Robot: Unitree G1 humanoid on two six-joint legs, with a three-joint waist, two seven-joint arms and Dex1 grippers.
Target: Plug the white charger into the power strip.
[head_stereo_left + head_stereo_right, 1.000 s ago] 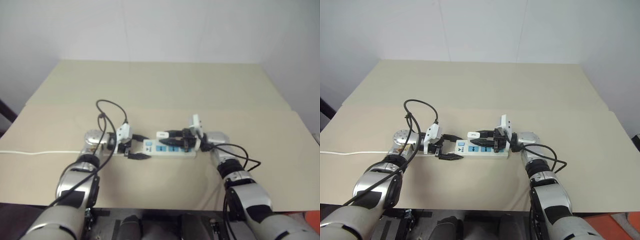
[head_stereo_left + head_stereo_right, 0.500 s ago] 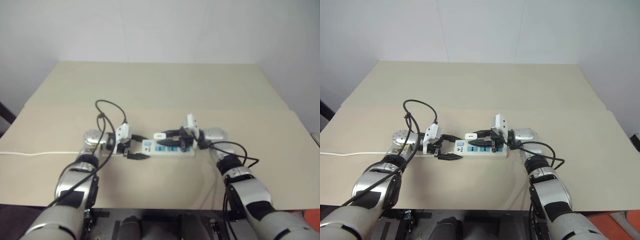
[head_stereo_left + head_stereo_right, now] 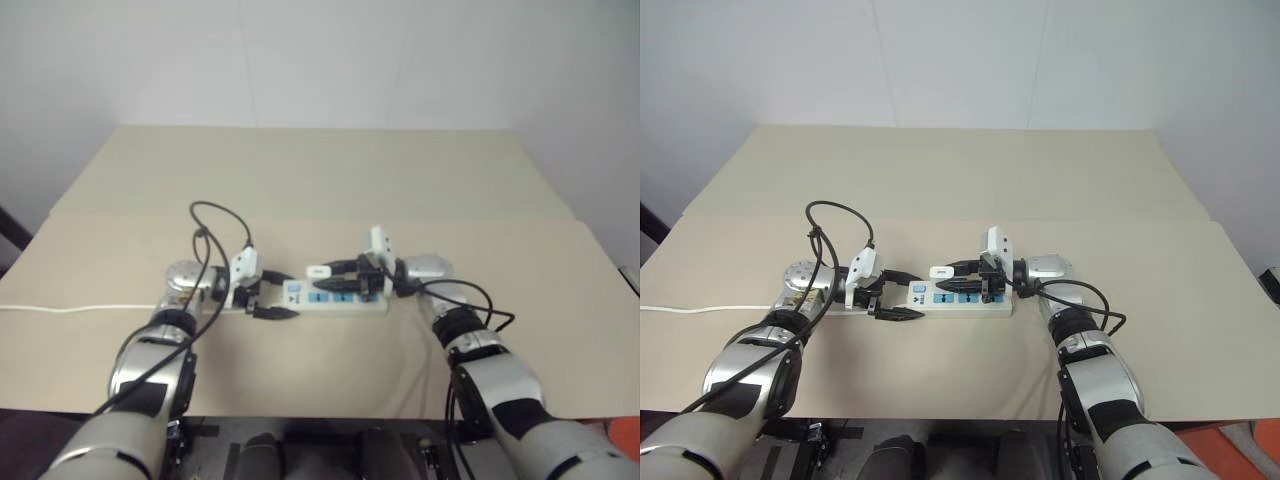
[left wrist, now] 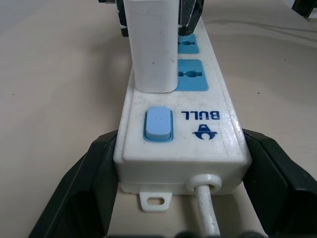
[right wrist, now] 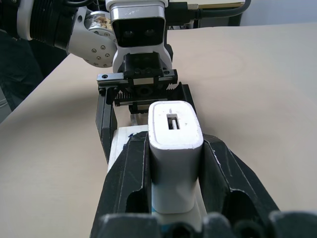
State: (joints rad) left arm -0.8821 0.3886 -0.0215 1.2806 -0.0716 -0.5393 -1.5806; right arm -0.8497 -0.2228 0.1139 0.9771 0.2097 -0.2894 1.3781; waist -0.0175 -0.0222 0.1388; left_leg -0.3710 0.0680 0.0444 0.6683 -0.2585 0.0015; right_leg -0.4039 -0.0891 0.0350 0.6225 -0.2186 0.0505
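The right pincer [image 3: 958, 281] is clamped on the one white charger [image 5: 174, 144], one black finger [image 5: 130, 178] against each side of its body. The charger's end with a small slot faces the right wrist camera. In the left wrist view the charger [image 4: 152, 44] stands upright on the power strip [image 4: 181, 131], over the socket nearest the switch; whether its prongs are fully home cannot be told.

The left pincer [image 3: 897, 294] is closed on the switch end of the power strip, its two fingers [image 4: 81, 186] pressed against the strip's two long sides. That end carries one blue rocker switch [image 4: 158, 123], a blue printed logo [image 4: 200, 122] and one white cord [image 4: 207, 210] leaving the end face.

There is one power strip [image 3: 965, 299], lying flat on the counter [image 3: 960, 180] lengthwise between the two pincers. Two blue socket faces [image 4: 191, 82] show beyond the charger in the left wrist view. The two pincers point toward each other along the strip, the left at its switch end and the right over the strip with the charger.

The white cord [image 3: 700, 307] runs away to the left across the counter to its edge. A black cable [image 3: 835, 225] loops up over the left wrist, and another black cable [image 3: 1095, 310] curls beside the right wrist.
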